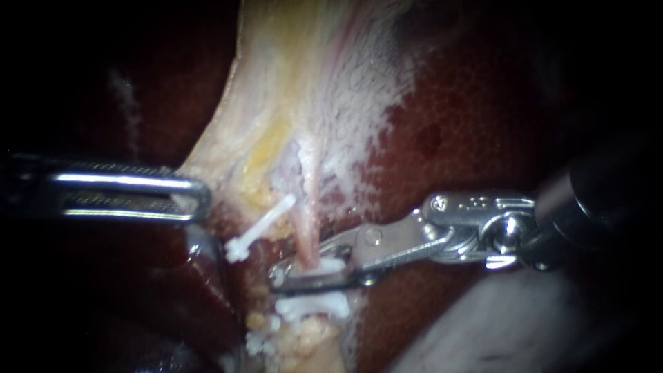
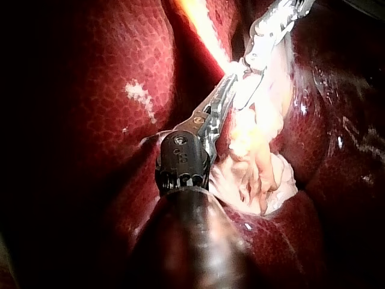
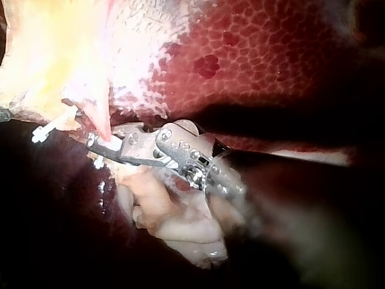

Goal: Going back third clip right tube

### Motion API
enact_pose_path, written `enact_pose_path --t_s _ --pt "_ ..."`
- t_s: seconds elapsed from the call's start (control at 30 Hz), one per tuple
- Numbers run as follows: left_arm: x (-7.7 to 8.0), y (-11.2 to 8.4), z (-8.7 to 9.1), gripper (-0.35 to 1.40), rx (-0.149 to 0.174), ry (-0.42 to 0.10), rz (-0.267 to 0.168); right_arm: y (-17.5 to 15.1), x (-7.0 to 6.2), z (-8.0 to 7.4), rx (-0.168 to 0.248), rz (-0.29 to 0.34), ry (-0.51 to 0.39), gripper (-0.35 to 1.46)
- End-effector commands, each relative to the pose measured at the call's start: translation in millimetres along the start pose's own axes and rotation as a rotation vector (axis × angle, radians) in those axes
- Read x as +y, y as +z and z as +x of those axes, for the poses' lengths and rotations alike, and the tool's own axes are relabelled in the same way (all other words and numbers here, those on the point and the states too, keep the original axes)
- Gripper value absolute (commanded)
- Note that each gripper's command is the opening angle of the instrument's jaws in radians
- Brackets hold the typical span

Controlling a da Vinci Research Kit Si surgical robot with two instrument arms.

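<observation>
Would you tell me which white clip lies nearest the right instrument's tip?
The clip across the pink tube, at the very tip of the right instrument. The slanted clip lies off toward the left instrument; the lower clip sits just beneath.

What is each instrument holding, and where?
Left instrument grips pale tissue at its edge. Right instrument straddles the right tube at a clip; grip cannot be told.

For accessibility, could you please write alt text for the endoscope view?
The right instrument meets a pink tube at a white clip, with another clip below. A slanted clip lies to their left, near the left instrument beside pale tissue.
</observation>
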Motion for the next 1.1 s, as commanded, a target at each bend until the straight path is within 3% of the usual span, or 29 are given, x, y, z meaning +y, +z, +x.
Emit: enact_pose_path --t_s 0.03,0.33,0.4,0.5,0.63,0.9,1.1 --pt "0.0 0.0 0.0 -0.35 0.000 0.001 0.001 0.0 0.0 0.0 0.000 0.000 0.000 -0.35" --pt "0.1 0.0 0.1 -0.35 0.000 0.001 0.001 -0.1 0.1 -0.3 -0.001 0.001 0.004 -0.35" --pt "0.1 0.0 0.1 -0.35 0.000 0.001 0.001 -0.2 0.1 -0.3 0.001 -0.004 0.004 -0.07" --pt "0.1 0.0 0.1 -0.35 0.000 0.001 0.001 -0.3 0.3 -0.4 0.014 -0.004 0.004 0.21" --pt "0.1 0.0 0.1 -0.35 0.000 0.001 0.001 -0.3 0.4 -0.4 0.034 -0.009 -0.020 0.44" --pt "0.1 0.0 0.2 -0.35 0.000 0.002 0.000 -1.2 0.5 -0.2 0.050 -0.054 -0.099 0.53" --pt "0.4 0.0 0.4 -0.35 0.000 0.003 0.001 -3.1 0.6 -1.3 0.057 -0.090 -0.135 0.56"
